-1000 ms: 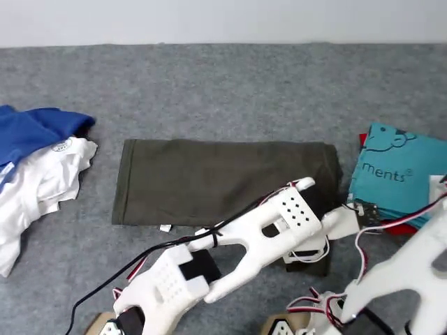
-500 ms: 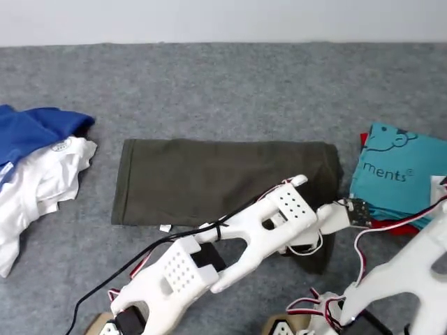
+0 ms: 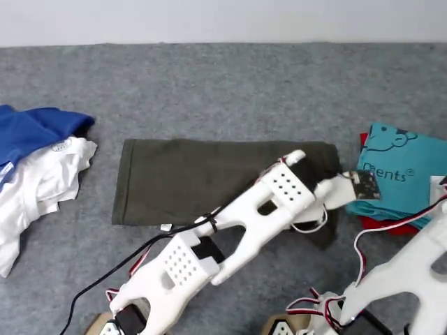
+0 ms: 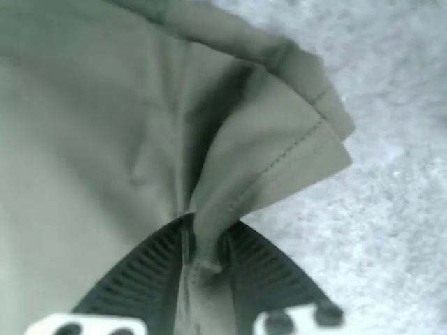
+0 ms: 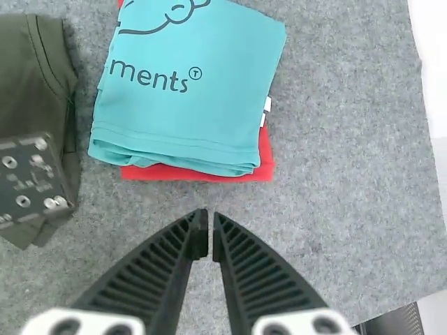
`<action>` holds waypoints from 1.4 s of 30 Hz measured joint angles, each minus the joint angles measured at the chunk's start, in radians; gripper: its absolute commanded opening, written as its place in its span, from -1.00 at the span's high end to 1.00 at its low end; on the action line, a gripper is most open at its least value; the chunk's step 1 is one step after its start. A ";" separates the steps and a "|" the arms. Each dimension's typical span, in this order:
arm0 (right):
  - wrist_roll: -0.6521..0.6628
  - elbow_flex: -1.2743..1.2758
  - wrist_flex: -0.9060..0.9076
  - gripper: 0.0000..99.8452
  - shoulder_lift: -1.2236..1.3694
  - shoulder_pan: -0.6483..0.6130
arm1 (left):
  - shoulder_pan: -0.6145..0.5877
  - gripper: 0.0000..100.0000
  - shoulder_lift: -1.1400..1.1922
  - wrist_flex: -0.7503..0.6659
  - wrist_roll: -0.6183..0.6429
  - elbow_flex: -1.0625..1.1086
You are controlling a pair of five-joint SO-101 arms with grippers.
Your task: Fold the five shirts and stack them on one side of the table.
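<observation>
An olive shirt (image 3: 195, 178) lies folded into a long strip across the middle of the table. In the left wrist view my left gripper (image 4: 204, 244) is shut on a pinched fold of the olive shirt (image 4: 105, 125), near its hemmed corner. In the high view that arm's wrist (image 3: 293, 192) hangs over the strip's right end. A folded teal shirt (image 3: 398, 174) rests on a red shirt (image 3: 380, 225) at the right edge. My right gripper (image 5: 207, 234) is shut and empty, over bare table just in front of the teal shirt (image 5: 188, 91).
A crumpled blue shirt (image 3: 35, 129) and a white shirt (image 3: 42, 181) lie in a heap at the left edge. The left arm's camera board (image 5: 31, 185) sits close beside the teal and red stack. Grey felt table (image 3: 223, 91) stretches behind the olive strip.
My left arm has swung toward the far side and shut its gripper on the right end of the olive shirt. The right arm has stayed where it was.
</observation>
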 measured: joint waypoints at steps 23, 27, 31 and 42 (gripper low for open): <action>0.000 0.000 0.002 0.95 0.000 0.000 | -0.276 0.65 0.095 -0.061 0.026 -0.084; 0.000 0.000 0.002 0.95 0.000 0.000 | -0.327 0.65 0.095 -0.061 0.026 -0.106; 0.000 0.000 0.002 0.95 0.000 0.000 | -0.384 0.72 0.095 -0.061 0.028 -0.106; 0.000 0.000 0.002 0.95 0.000 0.000 | -0.265 0.86 -0.044 0.000 0.031 -0.083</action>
